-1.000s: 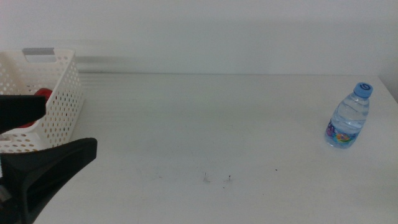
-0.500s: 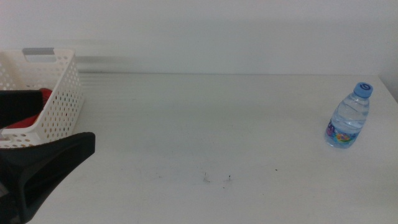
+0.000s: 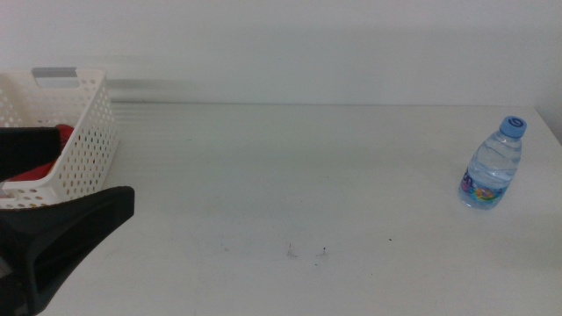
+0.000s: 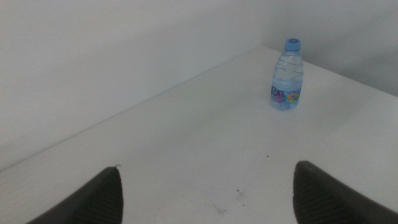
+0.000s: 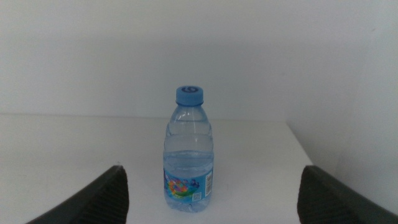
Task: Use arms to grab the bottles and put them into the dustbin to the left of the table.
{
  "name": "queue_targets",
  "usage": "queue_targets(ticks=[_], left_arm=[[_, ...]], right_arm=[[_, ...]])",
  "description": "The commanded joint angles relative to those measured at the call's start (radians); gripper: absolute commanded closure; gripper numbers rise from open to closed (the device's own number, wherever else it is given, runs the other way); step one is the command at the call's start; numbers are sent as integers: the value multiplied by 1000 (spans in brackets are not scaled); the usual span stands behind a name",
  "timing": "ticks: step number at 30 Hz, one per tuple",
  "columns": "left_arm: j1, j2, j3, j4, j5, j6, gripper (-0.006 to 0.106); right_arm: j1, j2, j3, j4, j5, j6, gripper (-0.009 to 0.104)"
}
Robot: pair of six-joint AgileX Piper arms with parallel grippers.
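Bottle (image 5: pixel 189 153) is framed straight ahead between the spread jaws of the right gripper (image 5: pixel 211 202), so grasping seems in hand. A forward reach and closing are called for. The left gripper (image 4: pixel 205 193) is held wide open, empty, beside the dustbin (image 3: pixel 83 140).

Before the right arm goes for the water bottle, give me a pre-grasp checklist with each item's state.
1. Water bottle upright, blue cap on: ok.
2. Bottle lined up between the right gripper jaws in the right wrist view: ok.
3. Right jaws open, nothing held: ok.
4. Table around the bottle free of other objects: ok.
5. Left gripper, jaws open, far from the bottle by the dustbin: ok.
6. Room left in the dustbin, something red already inside: cannot tell.
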Motion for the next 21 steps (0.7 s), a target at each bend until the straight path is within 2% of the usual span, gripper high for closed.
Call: queue_targets(ticks=[1, 15, 21], left_arm=[[-2, -3, 1, -2, -13, -10, 7], [-2, -3, 1, -5, -13, -10, 7], [-2, -3, 1, -5, -13, -10, 7]], right_arm=[[-9, 116, 3, -19, -126, -9, 2], [-9, 663, 3, -19, -649, 3, 2], [-9, 722, 3, -16, -720, 58, 2]])
